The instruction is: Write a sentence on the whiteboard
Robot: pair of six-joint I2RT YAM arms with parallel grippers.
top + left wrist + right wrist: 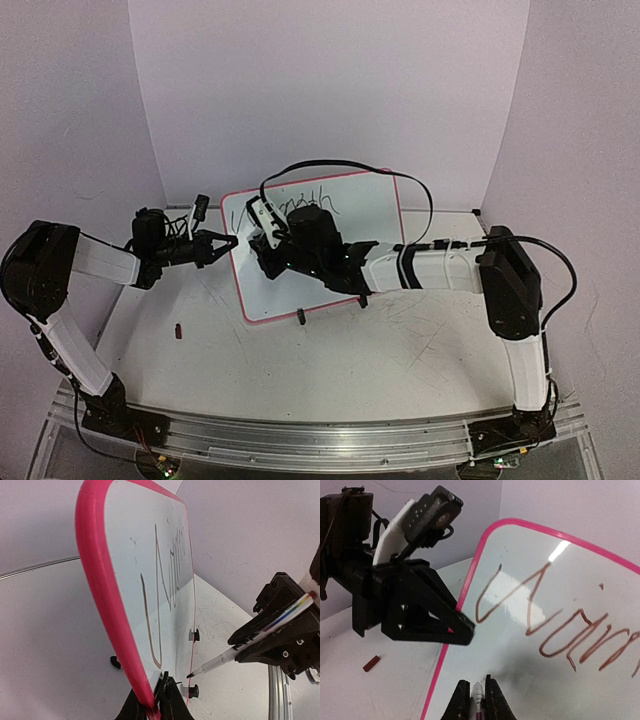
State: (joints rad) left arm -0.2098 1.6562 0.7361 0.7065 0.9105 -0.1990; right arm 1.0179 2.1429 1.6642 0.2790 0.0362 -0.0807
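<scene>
Whiteboard (375, 215) is standing tilted at the far centre of the table (300, 370), with the left gripper (228, 243) clamping its left edge. Right gripper (478, 702) is pinching a marker (215, 660), tip just off the surface. Sentence (555, 625) is showing one line only — remainder outstanding.
</scene>
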